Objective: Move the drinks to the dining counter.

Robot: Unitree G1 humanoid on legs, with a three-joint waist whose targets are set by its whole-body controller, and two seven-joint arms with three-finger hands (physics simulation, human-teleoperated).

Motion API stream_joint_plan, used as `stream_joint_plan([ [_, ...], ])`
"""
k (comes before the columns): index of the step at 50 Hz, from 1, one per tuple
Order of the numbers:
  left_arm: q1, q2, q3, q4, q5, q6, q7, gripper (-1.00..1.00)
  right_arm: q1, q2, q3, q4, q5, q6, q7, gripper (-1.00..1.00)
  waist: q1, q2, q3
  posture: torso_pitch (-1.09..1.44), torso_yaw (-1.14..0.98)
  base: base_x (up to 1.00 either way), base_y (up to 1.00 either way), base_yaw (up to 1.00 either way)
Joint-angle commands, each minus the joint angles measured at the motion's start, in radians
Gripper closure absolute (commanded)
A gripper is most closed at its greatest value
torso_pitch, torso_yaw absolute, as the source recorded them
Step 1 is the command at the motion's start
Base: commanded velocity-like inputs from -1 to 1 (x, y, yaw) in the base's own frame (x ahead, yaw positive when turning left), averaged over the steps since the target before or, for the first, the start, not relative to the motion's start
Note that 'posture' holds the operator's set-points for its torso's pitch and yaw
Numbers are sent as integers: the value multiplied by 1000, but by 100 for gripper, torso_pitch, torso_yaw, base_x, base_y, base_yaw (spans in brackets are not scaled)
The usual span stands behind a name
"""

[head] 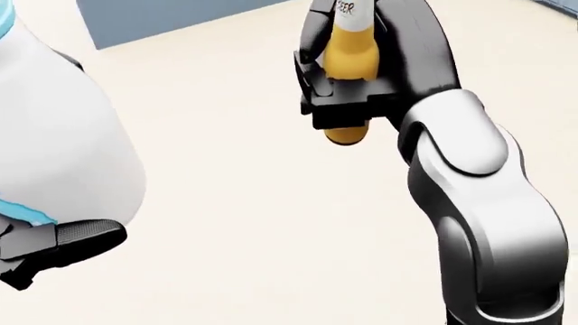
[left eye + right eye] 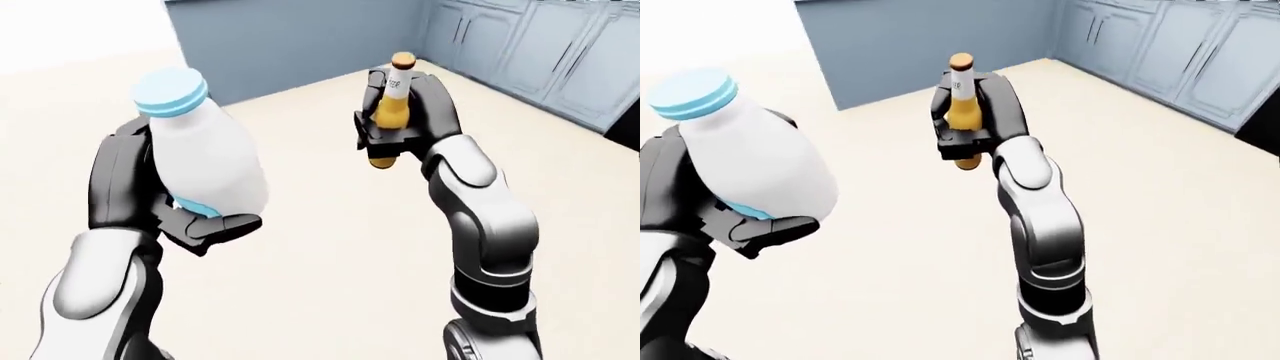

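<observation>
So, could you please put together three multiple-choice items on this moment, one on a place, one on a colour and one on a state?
1. Where is the beer bottle?
A. On the floor
B. In the right hand
C. On a shelf in a cabinet

2. What colour is the cap of the milk bottle?
A. Light blue
B. Red
C. Black

3. What is the state of the left hand?
A. Open and empty
B. Out of view
C. Closed round the milk bottle

Answers:
1. B, since the fingers wrap the amber bottle and it hangs above the cream floor.
2. A, since the left-eye view shows a pale blue screw cap on the white bottle.
3. C, since the dark fingers grip under and behind the white bottle.
</observation>
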Motion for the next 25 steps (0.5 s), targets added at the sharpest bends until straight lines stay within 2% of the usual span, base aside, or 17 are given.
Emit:
stream_joint_plan([
  [1,-40,4,-18,-28,-8,-40,-5,100,-32,-24,-46,-38,-4,-30,-26,100,-14,13,-44,0,0,0,0,0],
  [6,-16,-2,-12,-15,-8,-72,-8,100,-11,-22,-50,-45,7,-40,-50,100,-46,9,-14,0,0,0,0,0],
  [7,-11,-3,-11,-12,-8,-79,-8,100,-7,-24,-50,-45,7,-39,-53,100,-47,6,-44,0,0,46,0,0],
  [8,-11,-2,-10,-15,-8,-75,-8,100,-6,-25,-53,-55,12,-33,-56,100,-34,-26,-40,0,0,89,10,0],
  [9,-5,-1,-11,-7,-6,-88,-8,100,-4,-26,-51,-62,13,-30,-58,100,-31,-51,-6,0,0,100,16,0],
  [10,-6,0,-11,-2,-3,-92,-6,100,-4,-27,-49,-67,14,-30,-61,100,-41,-94,-22,0,0,100,17,0],
  [11,-6,0,-11,-2,-3,-92,-6,100,-4,-27,-49,-67,14,-30,-61,100,-47,-86,-34,0,0,100,17,0],
  [12,-4,1,-13,-1,-2,-96,-6,100,-3,-27,-48,-67,14,-31,-63,100,-37,-59,-19,0,0,100,30,0],
  [14,-10,2,-12,-2,-1,-92,-7,100,-2,-26,-48,-70,16,-31,-63,100,-46,-73,-50,0,0,100,47,0],
  [15,-7,1,-13,-1,0,-95,-7,100,2,-27,-46,-72,17,-34,-61,100,-45,-76,-57,0,0,93,62,0],
  [17,-3,0,-14,0,1,-100,-8,100,6,-28,-43,-70,16,-36,-58,100,-40,-88,-60,0,0,78,80,0],
  [18,-4,-1,-11,1,1,-100,-9,100,3,-29,-45,-73,16,-30,-59,100,-16,-115,-53,0,0,66,0,90],
  [19,-4,-1,-11,5,1,-105,-9,100,-1,-29,-47,-73,16,-26,-59,100,-44,-102,-61,0,0,63,0,92],
  [22,-13,2,-13,-7,2,-86,-9,100,4,-28,-46,-73,16,-31,-58,100,-60,-97,-70,0,0,62,0,94],
  [23,-14,4,-14,-6,2,-85,-9,100,2,-29,-46,-75,16,-27,-59,100,-58,-92,-74,0,0,60,0,96],
  [24,-17,5,-15,-6,3,-84,-9,100,1,-29,-47,-76,16,-25,-59,100,-45,-101,-71,0,0,59,0,96],
  [25,-20,5,-16,-6,4,-81,-9,100,0,-29,-47,-75,17,-26,-58,100,-36,-104,-78,0,0,59,0,97],
])
